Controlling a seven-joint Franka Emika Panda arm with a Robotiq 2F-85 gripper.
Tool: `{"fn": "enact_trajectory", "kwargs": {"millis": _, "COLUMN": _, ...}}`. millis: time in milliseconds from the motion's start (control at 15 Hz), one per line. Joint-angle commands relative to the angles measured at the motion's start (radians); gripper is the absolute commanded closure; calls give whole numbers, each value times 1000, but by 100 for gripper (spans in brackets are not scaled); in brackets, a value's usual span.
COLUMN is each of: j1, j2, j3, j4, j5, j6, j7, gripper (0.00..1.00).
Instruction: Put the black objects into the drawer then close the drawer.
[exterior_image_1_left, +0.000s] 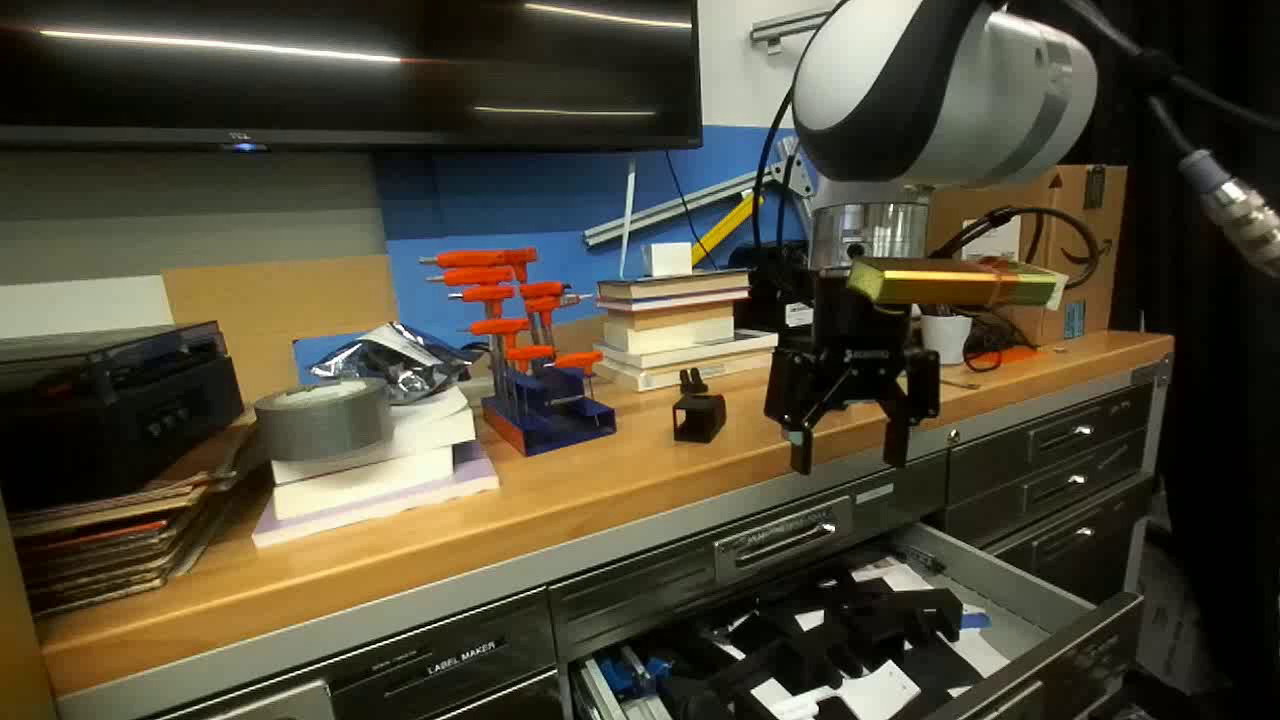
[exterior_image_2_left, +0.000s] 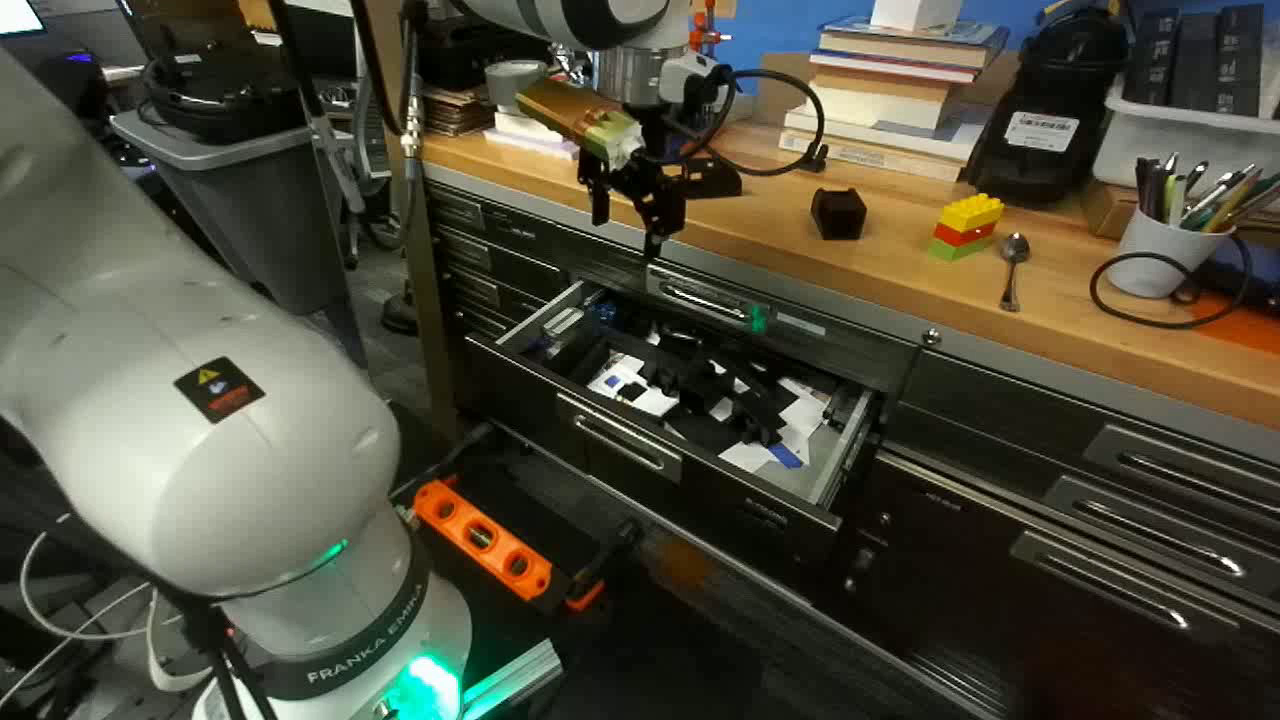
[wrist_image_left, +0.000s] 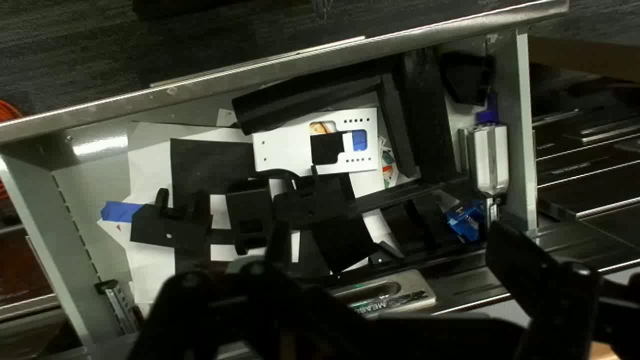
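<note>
The dark grey drawer stands open in both exterior views (exterior_image_1_left: 1085, 650) (exterior_image_2_left: 530, 395), with black parts and white sheets inside; its rim also crosses the wrist view (wrist_image_left: 280, 65). A black hollow piece with a knob (exterior_image_1_left: 698, 415) lies on the wooden bench; it shows partly behind the gripper in an exterior view (exterior_image_2_left: 715, 180). A second black block (exterior_image_2_left: 838, 214) sits farther along the bench, hidden behind the gripper in the opposite view. My gripper (exterior_image_1_left: 848, 455) (exterior_image_2_left: 626, 228) (wrist_image_left: 390, 240) is open and empty, pointing down at the bench's front edge, above the drawer.
A shut drawer with a pull (exterior_image_2_left: 700, 297) is above the open one. On the bench are a toy brick stack (exterior_image_2_left: 965, 228), a spoon (exterior_image_2_left: 1012, 270), a pen cup (exterior_image_2_left: 1160, 250), books (exterior_image_1_left: 680, 330), a hex-key stand (exterior_image_1_left: 550, 410) and tape (exterior_image_1_left: 325, 420).
</note>
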Motion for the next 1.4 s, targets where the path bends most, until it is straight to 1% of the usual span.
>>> {"fn": "enact_trajectory", "kwargs": {"millis": 0, "j1": 0, "j2": 0, "j3": 0, "j4": 6, "j5": 0, "j6": -2, "j7": 0, "gripper": 0}}
{"fn": "enact_trajectory", "kwargs": {"millis": 333, "j1": 0, "j2": -1, "j3": 0, "j4": 20, "j5": 0, "j6": -2, "j7": 0, "gripper": 0}}
{"fn": "enact_trajectory", "kwargs": {"millis": 400, "j1": -6, "j2": 4, "j3": 3, "j4": 24, "j5": -16, "j6": 0, "j7": 10, "gripper": 0}}
{"fn": "enact_trajectory", "kwargs": {"millis": 533, "j1": -24, "j2": 19, "j3": 10, "j4": 42, "j5": -98, "j6": -12, "j7": 12, "gripper": 0}}
{"fn": "enact_trajectory", "kwargs": {"millis": 800, "j1": -57, "j2": 41, "j3": -1, "j4": 111, "j5": -269, "j6": -49, "j7": -19, "gripper": 0}}
{"fn": "enact_trajectory", "kwargs": {"millis": 933, "j1": -67, "j2": 59, "j3": -8, "j4": 141, "j5": -346, "j6": -25, "j7": -52, "gripper": 0}}
{"fn": "enact_trajectory", "kwargs": {"millis": 1067, "j1": -74, "j2": 89, "j3": -25, "j4": 168, "j5": -398, "j6": 17, "j7": -110, "gripper": 0}}
{"fn": "enact_trajectory", "kwargs": {"millis": 1333, "j1": -87, "j2": 160, "j3": -82, "j4": 209, "j5": -435, "j6": 138, "j7": -286, "gripper": 0}}
